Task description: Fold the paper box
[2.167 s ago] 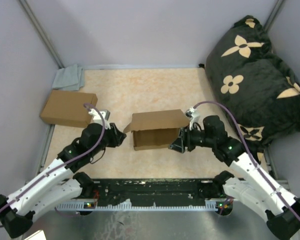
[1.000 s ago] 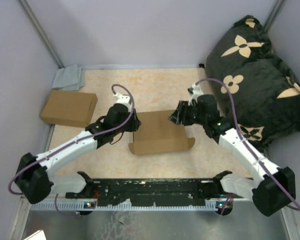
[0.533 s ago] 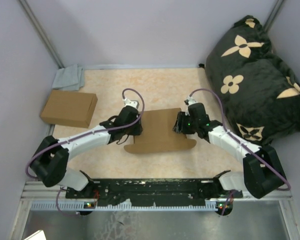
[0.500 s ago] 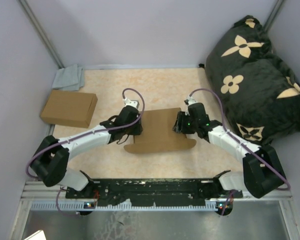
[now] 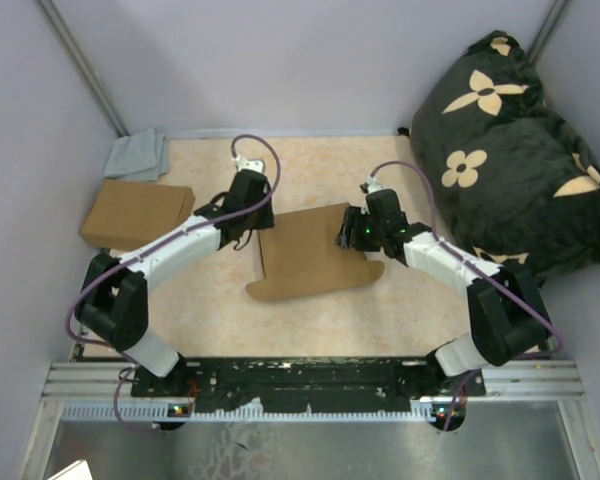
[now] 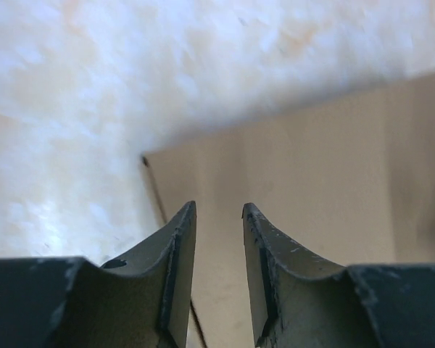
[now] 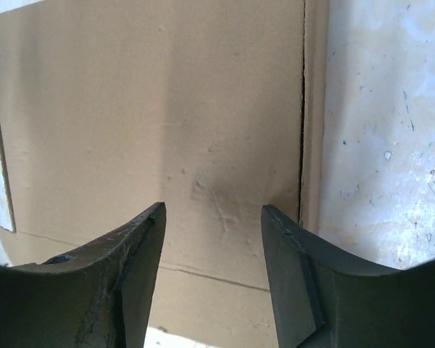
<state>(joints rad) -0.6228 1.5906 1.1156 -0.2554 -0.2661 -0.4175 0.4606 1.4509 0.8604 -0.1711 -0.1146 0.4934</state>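
The paper box (image 5: pixel 305 250) lies closed and flat-topped in the middle of the table, its rounded tuck flap (image 5: pixel 310 285) spread out on the near side. My left gripper (image 5: pixel 260 220) hovers at the box's far left corner, its jaws a narrow gap apart with nothing between them. In the left wrist view the left gripper (image 6: pixel 217 214) is over the cardboard (image 6: pixel 312 159) near its corner. My right gripper (image 5: pixel 352 232) is at the box's far right edge, open. In the right wrist view the right gripper (image 7: pixel 212 210) is over the lid (image 7: pixel 152 109), beside the side seam.
A ready-made brown cardboard box (image 5: pixel 137 215) sits at the left edge, with a grey cloth (image 5: pixel 138 155) behind it. A black flowered cushion (image 5: pixel 510 150) fills the right side. Grey walls close in the speckled table (image 5: pixel 310 170).
The box's lid, raised earlier, now lies down flat. Both arms have stretched farther out and the grippers have moved to the box's far left corner and right edge. The box has turned slightly.
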